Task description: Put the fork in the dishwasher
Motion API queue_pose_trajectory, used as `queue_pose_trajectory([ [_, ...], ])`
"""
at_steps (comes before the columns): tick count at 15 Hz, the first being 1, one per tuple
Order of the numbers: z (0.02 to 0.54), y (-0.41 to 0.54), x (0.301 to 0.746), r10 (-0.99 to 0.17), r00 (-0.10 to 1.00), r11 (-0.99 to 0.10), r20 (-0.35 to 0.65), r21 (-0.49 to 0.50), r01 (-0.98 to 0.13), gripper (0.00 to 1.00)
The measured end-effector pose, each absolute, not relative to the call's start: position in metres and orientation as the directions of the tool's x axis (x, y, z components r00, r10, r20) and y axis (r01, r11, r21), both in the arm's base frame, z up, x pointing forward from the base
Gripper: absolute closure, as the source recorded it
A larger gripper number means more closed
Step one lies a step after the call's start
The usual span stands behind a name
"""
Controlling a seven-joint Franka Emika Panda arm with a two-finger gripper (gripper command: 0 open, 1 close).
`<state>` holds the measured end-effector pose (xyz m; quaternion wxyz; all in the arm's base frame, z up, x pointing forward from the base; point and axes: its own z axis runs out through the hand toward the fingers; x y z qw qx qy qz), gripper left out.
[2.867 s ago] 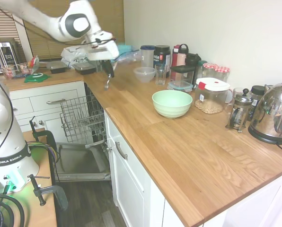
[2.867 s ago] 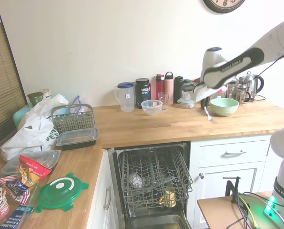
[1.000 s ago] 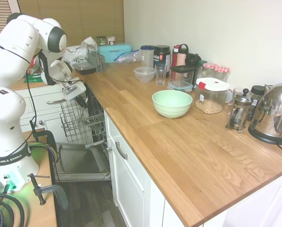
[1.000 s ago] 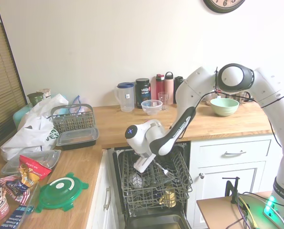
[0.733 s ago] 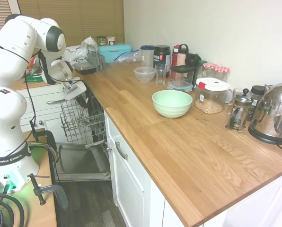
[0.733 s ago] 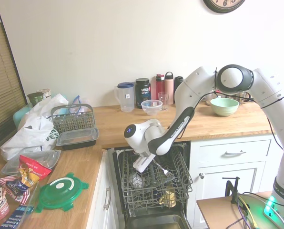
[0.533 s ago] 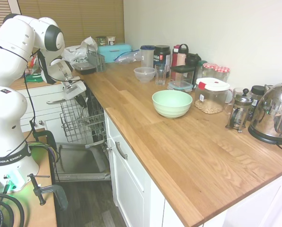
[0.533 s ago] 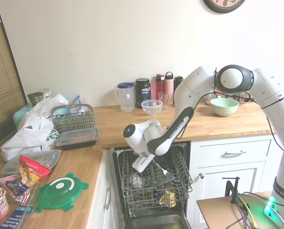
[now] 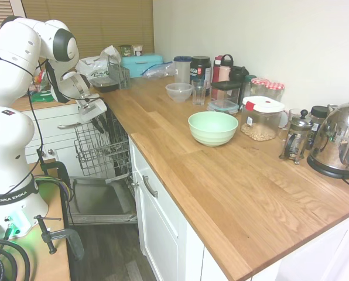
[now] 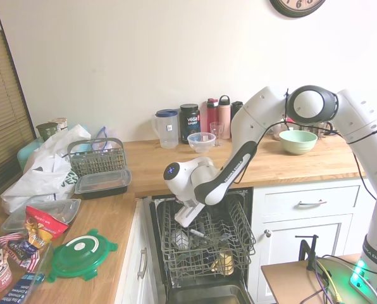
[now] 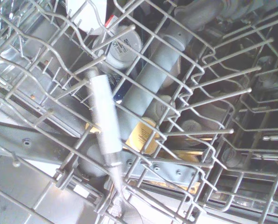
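In the first exterior view the gripper sits at centre left, above the dishwasher rack. Whether its claw is spread or closed cannot be told from either exterior view. In the second exterior view the fork lies loose on the wires at lower centre, just below the gripper and apparently released. The wrist view shows the fork running diagonally across the wires. It looks light, stiff and slippery; its handle offers the surest hold.

one fork, one dishwasher, one green bowl, one kettle
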<state>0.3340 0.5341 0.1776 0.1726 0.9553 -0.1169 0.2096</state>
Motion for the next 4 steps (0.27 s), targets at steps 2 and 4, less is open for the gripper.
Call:
queue_pose_trajectory([
  [2, 0.1806, 0.5345, 0.3345, -0.154, 0.883, -0.913, 0.443, 0.278, -0.298, 0.0],
  [4, 0.1835, 0.535, 0.3348, -0.164, 0.883, -0.913, 0.44, 0.273, -0.305, 0.0],
])
